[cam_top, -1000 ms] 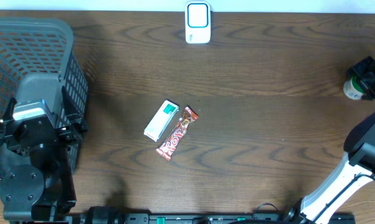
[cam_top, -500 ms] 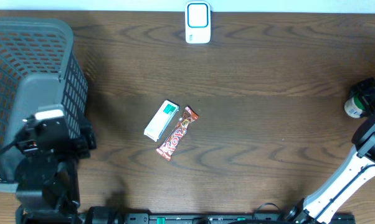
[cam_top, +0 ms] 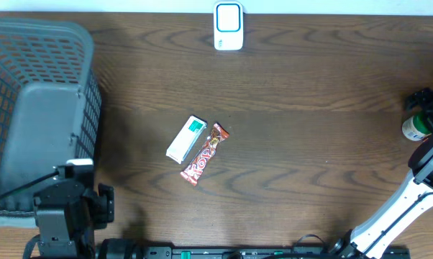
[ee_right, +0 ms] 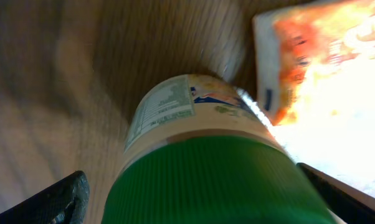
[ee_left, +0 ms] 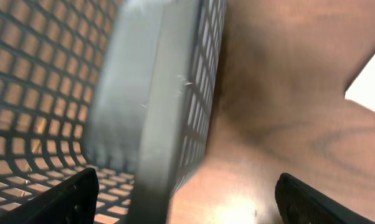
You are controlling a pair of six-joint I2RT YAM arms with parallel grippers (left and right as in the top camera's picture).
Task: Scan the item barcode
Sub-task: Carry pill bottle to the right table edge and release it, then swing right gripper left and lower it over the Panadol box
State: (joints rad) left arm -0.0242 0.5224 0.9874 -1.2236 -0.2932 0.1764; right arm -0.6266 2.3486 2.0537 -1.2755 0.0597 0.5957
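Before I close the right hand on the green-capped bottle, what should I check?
1. Right hand open, fingers either side of the green-capped white plastic bottle: ok.
2. Bottle's barcode visible: cannot tell.
3. White scanner with blue window unobstructed: ok.
4. Left hand open, empty, by the grey mesh basket: ok.
5. White-and-green box and red snack wrapper lie far from the bottle: ok.

Overhead sharp, evenly lit; basket (cam_top: pixel 51 43) shadows table (cam_top: pixel 310 144) toward 3 o'clock. Both wrist views motion-blurred; right one blown out at 2 o'clock.
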